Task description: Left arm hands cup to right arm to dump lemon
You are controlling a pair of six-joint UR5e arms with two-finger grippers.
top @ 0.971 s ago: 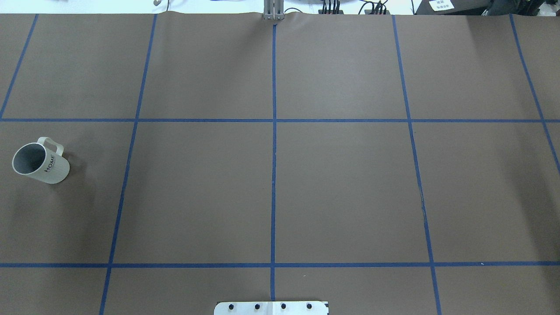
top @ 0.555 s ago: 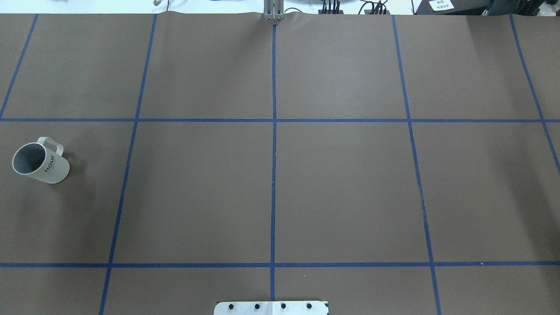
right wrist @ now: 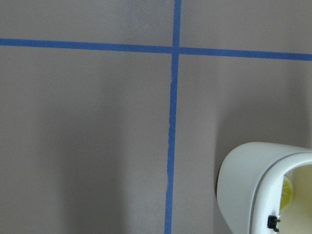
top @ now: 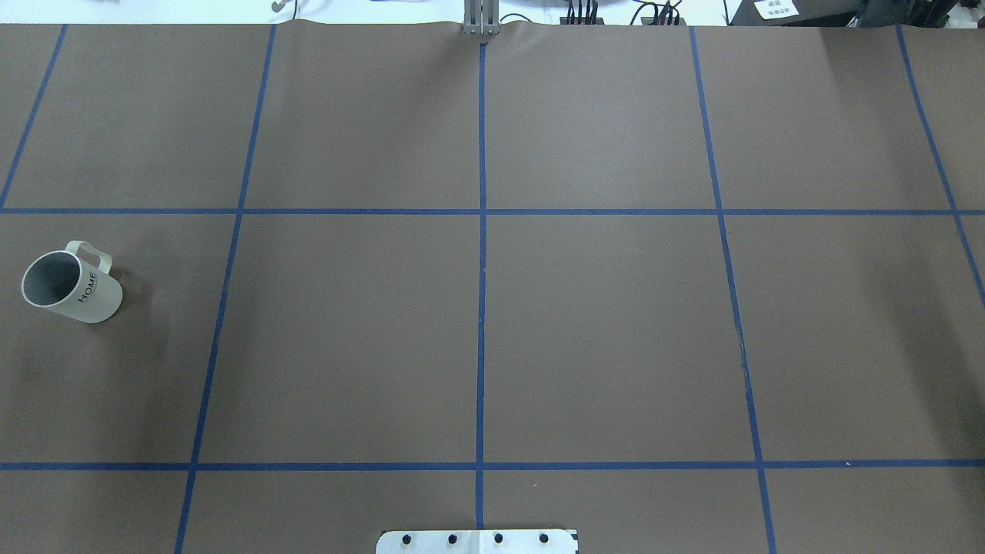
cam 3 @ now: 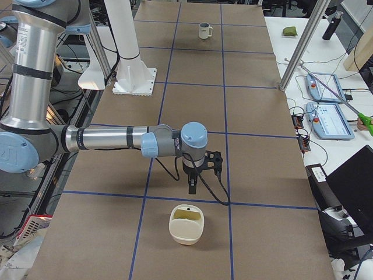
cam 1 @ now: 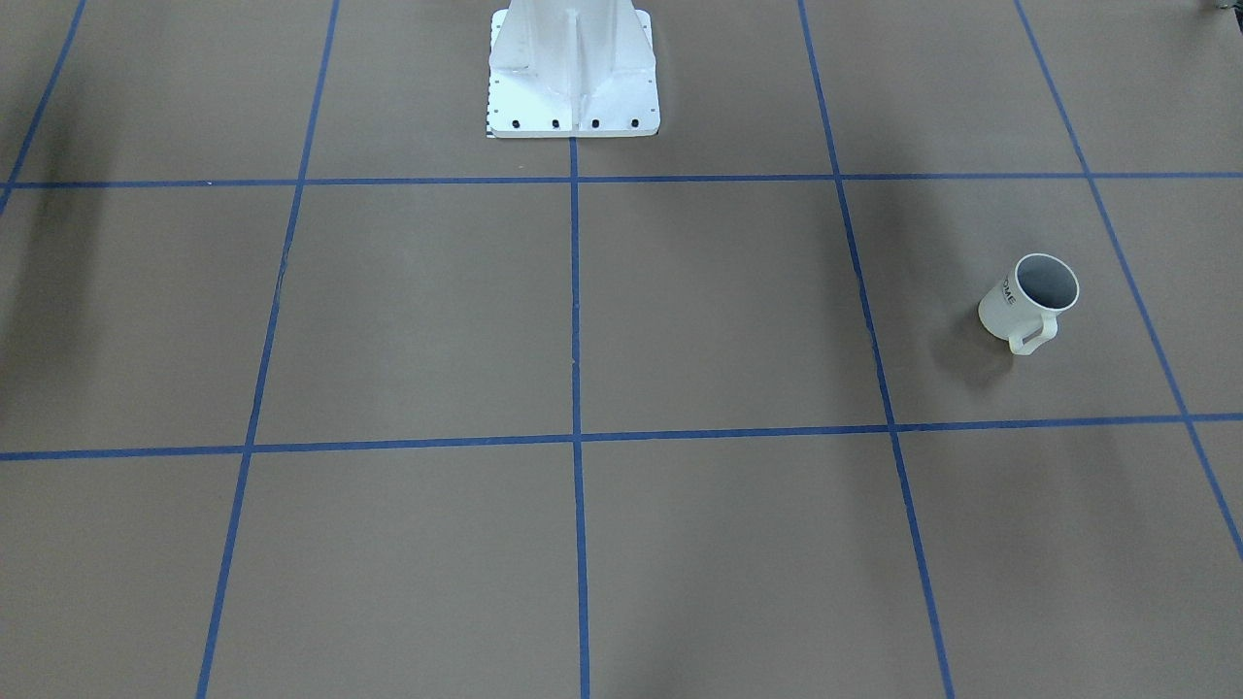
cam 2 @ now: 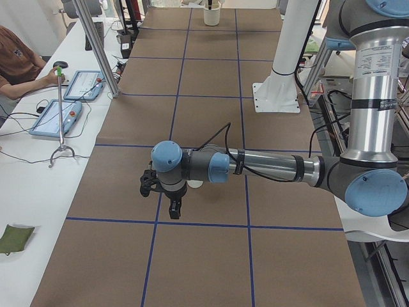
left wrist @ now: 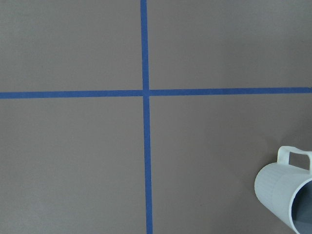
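Note:
The cup [top: 71, 285] is a cream-white mug with "HOME" on its side. It stands upright at the table's left end, handle towards the far side, and shows in the front view [cam 1: 1029, 301]. Its grey inside shows no lemon. In the left wrist view the cup [left wrist: 285, 192] is at the lower right. In the exterior left view my left gripper [cam 2: 172, 208] hangs over the table just in front of the cup [cam 2: 195, 184]. In the exterior right view my right gripper [cam 3: 192, 185] hangs beside a cream container [cam 3: 186, 224]. I cannot tell either gripper's state.
The cream container [right wrist: 248, 185] has a bright yellow bit inside; I cannot tell what it is. The white robot pedestal [cam 1: 573, 68] stands at the table's near middle edge. Blue tape lines grid the brown table. A side bench holds tablets [cam 2: 80, 83] beside a seated person.

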